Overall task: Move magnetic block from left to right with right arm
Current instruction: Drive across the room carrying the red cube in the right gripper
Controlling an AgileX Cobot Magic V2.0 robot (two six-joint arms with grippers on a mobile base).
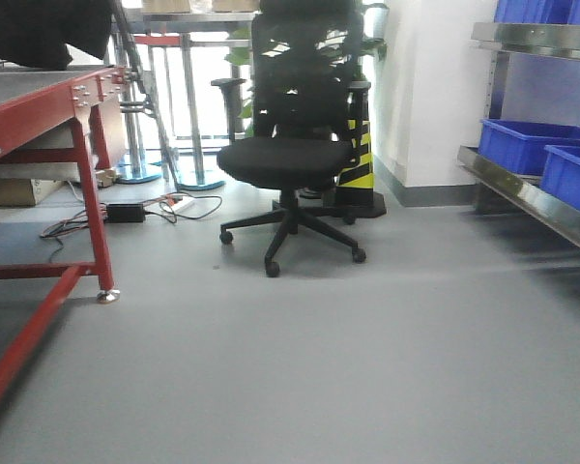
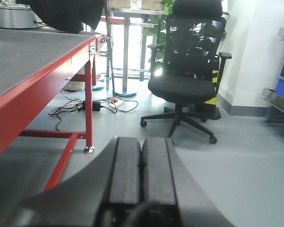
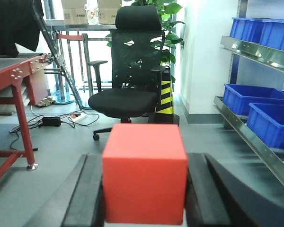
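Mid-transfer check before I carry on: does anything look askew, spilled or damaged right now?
Nothing is spilled or damaged. The magnetic block sits square between the fingers of the right gripper. The only untidy thing is a loose tangle of cables on the floor beside the red table.

Holding magnetic block [image 3: 144, 172] btwn fingers of right gripper [image 3: 144, 201]. Facing chair [image 1: 285, 159] at centre, w/ table [image 1: 39, 97] standing left, shelf [image 1: 532, 198] carrying bins [image 1: 522, 145] right. Finding cone [image 1: 360, 159] just behind chair, cables [image 1: 174, 206] lying btwn table & chair.
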